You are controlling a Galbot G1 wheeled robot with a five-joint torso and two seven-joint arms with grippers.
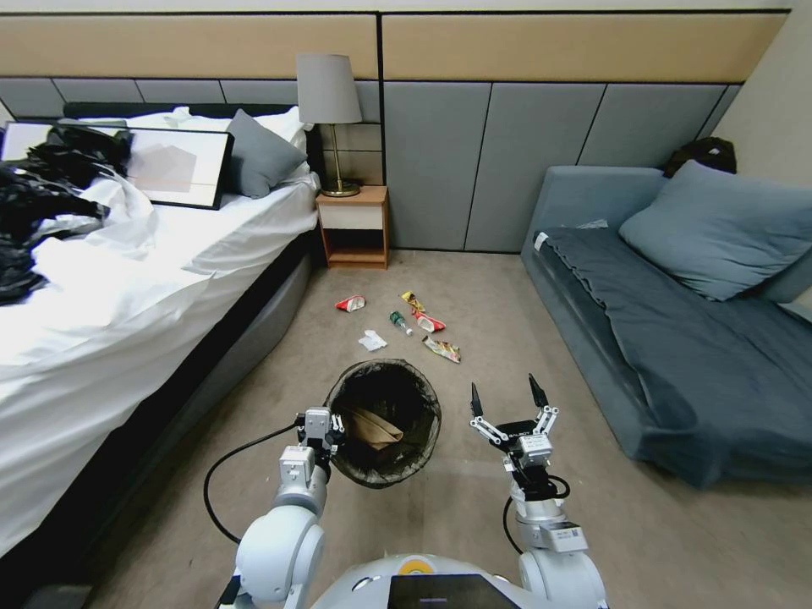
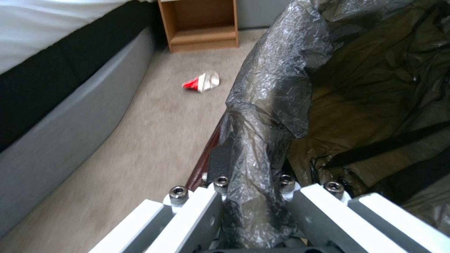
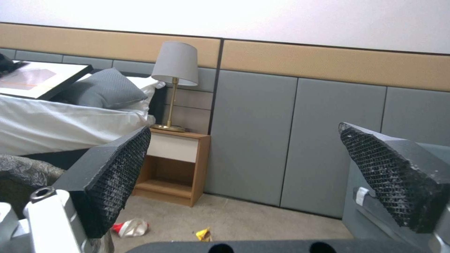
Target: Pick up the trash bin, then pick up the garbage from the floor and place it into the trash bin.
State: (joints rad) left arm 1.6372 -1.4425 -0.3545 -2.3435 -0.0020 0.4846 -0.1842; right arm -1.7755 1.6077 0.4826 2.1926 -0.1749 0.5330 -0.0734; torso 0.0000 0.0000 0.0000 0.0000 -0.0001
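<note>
Carpet (image 1: 474,288) runs between the bed (image 1: 127,288) and the blue sofa (image 1: 677,355), and the trash bin (image 1: 385,423) hangs just in front of the robot, its dark bag folded over the rim. The left hand (image 1: 326,433) grips that rim on the bin's left side — in the left wrist view its fingers (image 2: 220,161) pinch the bagged edge between them. Crumpled tan paper (image 1: 372,427) lies inside the bin. The right hand (image 1: 506,393) hovers to the right of the bin, apart from it, with its fingers spread wide and nothing between them. Garbage sits on the floor beyond the bin, toward the nightstand (image 1: 353,227) — a red wrapper (image 1: 350,303), a white crumpled piece (image 1: 372,341), a small green bottle (image 1: 399,322), and yellow and red wrappers (image 1: 430,326) near it.
</note>
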